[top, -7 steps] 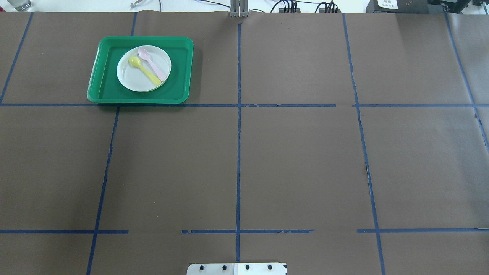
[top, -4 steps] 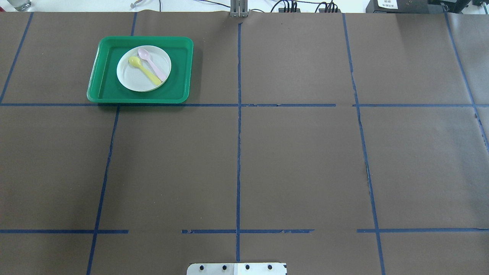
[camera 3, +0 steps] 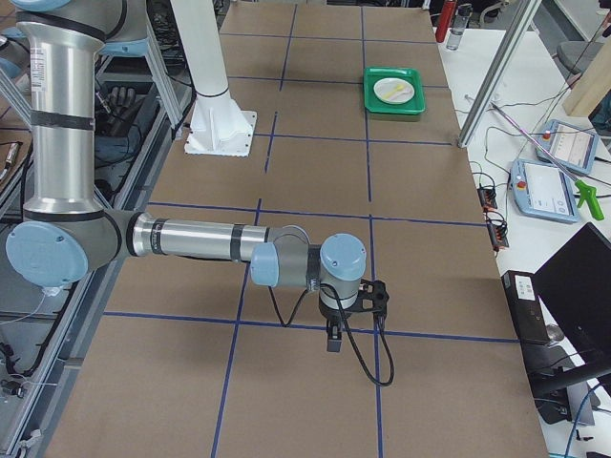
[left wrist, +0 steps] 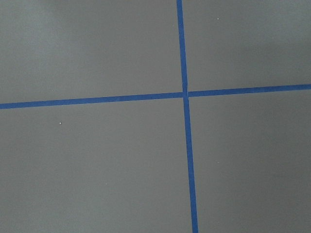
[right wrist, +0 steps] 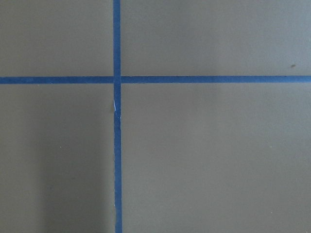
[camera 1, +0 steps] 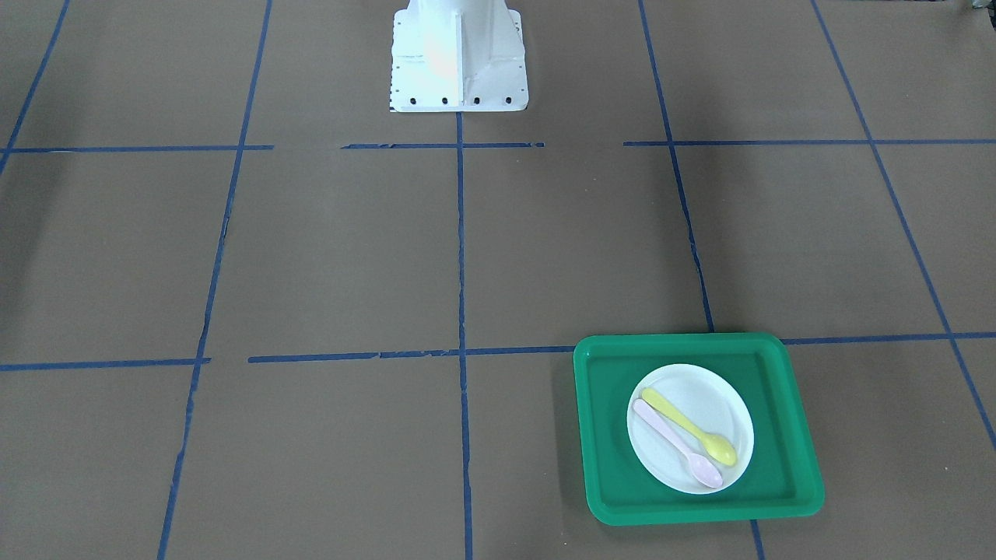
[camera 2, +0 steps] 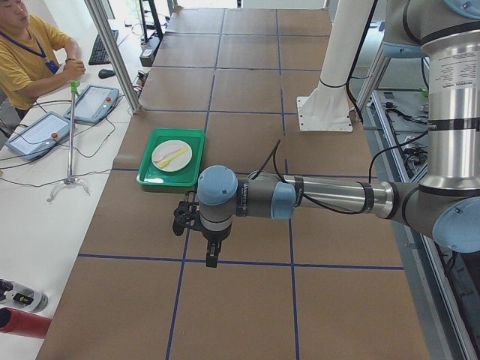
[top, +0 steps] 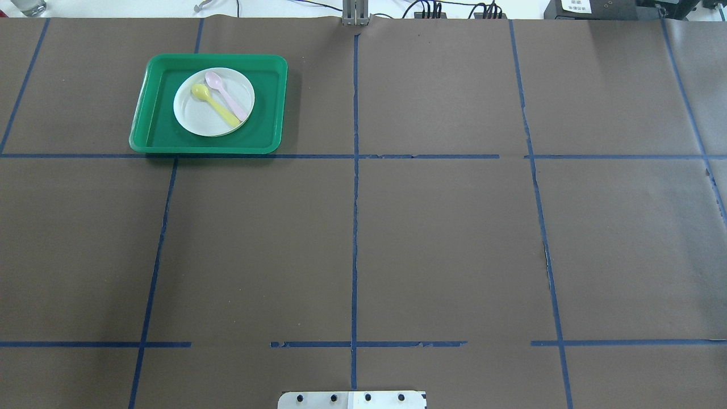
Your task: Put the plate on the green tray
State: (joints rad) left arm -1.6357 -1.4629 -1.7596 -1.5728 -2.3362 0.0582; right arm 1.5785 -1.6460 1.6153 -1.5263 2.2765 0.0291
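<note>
The small white plate (top: 196, 117) lies inside the green tray (top: 267, 102) at the far left of the table, with a yellow spoon (top: 216, 106) and a pale pink spoon (top: 227, 96) on it. The plate (camera 1: 712, 400) and tray (camera 1: 607, 435) also show in the front-facing view. My left gripper (camera 2: 210, 259) hangs over bare table, well short of the tray (camera 2: 150, 178). My right gripper (camera 3: 331, 343) hangs over the table's other end, far from the tray (camera 3: 374, 105). I cannot tell whether either is open or shut. Both wrist views show only brown paper and blue tape.
Blue tape lines (top: 355, 227) grid the brown table cover. The robot's white base (camera 1: 457, 54) stands at the near edge. An operator (camera 2: 30, 52) sits beyond the far side with tablets (camera 2: 94, 101) and a metal stand (camera 2: 70, 150).
</note>
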